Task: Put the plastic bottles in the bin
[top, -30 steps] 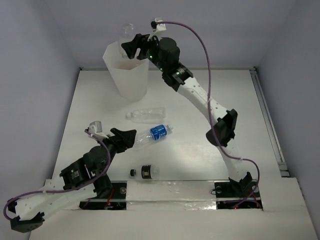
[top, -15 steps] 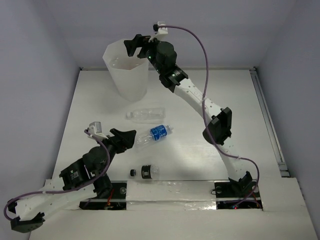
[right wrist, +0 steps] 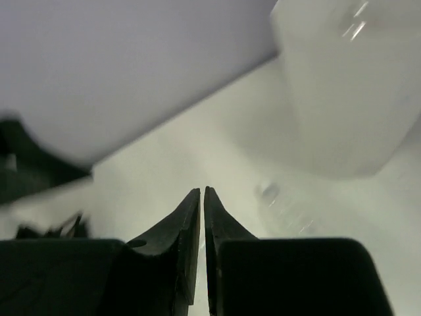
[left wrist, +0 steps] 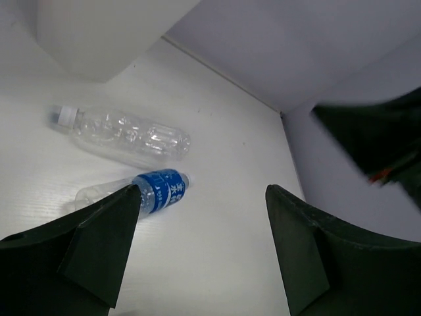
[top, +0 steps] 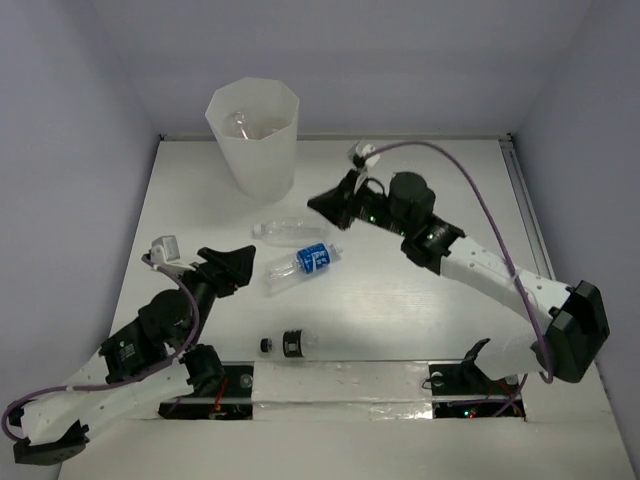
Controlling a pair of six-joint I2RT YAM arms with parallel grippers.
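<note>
One blue-labelled bottle [left wrist: 161, 191] lies before the released left hand [left wrist: 202, 194]: straddle its middle squarely before closing. The right hand [right wrist: 202, 194] is clenched, empty.

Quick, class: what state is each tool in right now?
Left tool: open, holding nothing.
Right tool: closed, holding nothing.

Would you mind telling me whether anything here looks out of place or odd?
Three bottles lie on their sides outside the bin: a clear bottle, a blue-labelled bottle and a black-labelled bottle. Nothing looks spilled or damaged.
</note>
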